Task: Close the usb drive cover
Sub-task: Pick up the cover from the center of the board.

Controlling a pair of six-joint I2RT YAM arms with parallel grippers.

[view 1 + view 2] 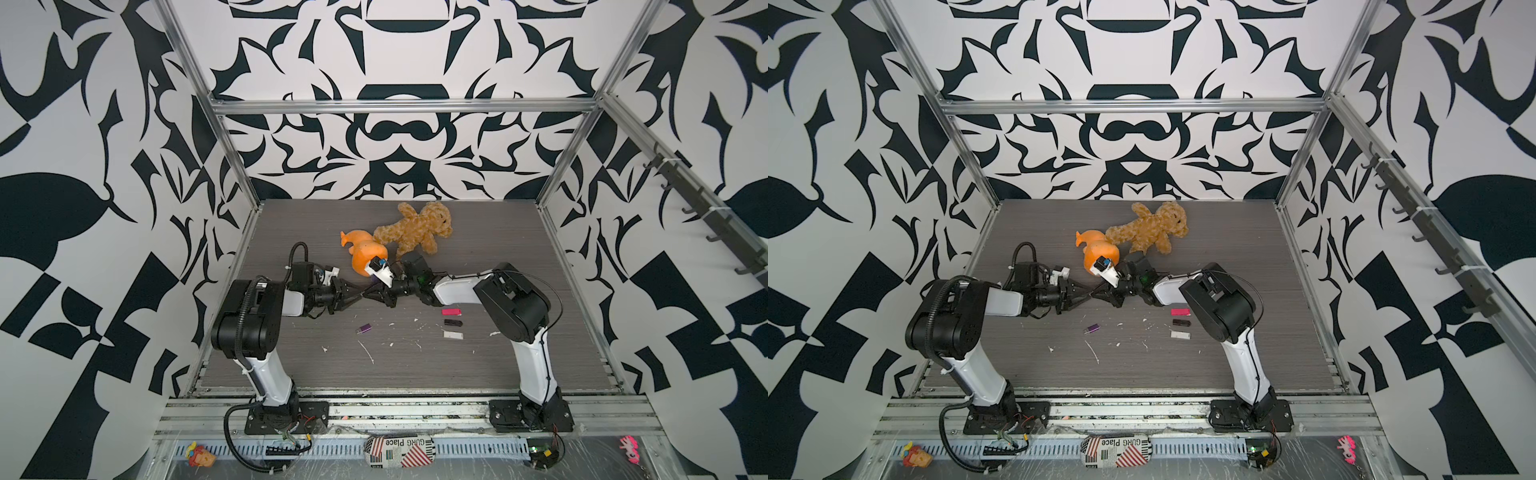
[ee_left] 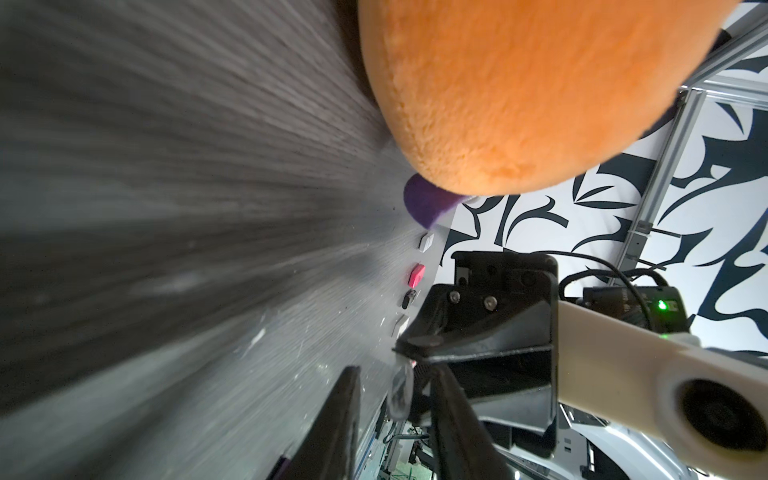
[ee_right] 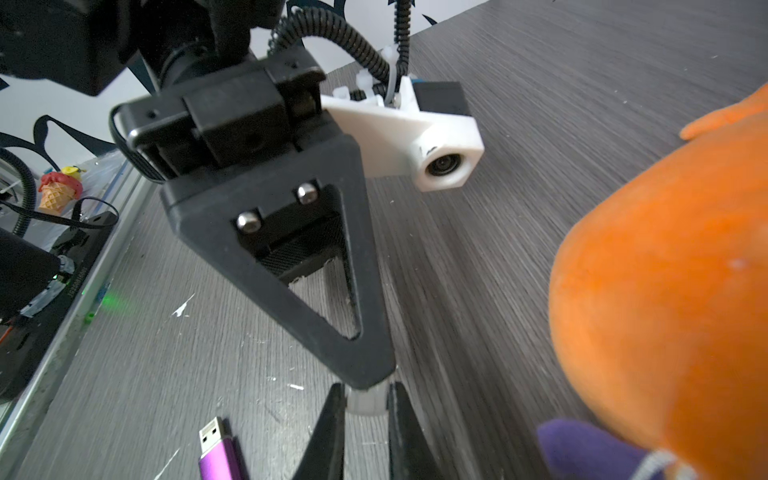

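A purple usb drive [image 1: 365, 328] [image 3: 218, 453] lies on the table with its metal plug bare. Its clear cover [image 3: 365, 403] [image 2: 401, 390] is off the drive, pinched in my right gripper [image 3: 367, 390] [image 1: 369, 294], which is shut on it above the table's middle. My left gripper [image 2: 395, 372] [image 1: 358, 296] meets it tip to tip. Its jaws stand apart around the cover, which hangs close to one finger [image 2: 453, 415] and clear of the other. In both top views the cover is too small to make out.
An orange plush [image 1: 365, 255] sits just behind the grippers, with a brown teddy bear [image 1: 415, 226] beyond it. A pink drive [image 1: 451, 311], a black one [image 1: 453, 322] and a white one [image 1: 453, 334] lie in a row under the right arm. White scraps dot the table.
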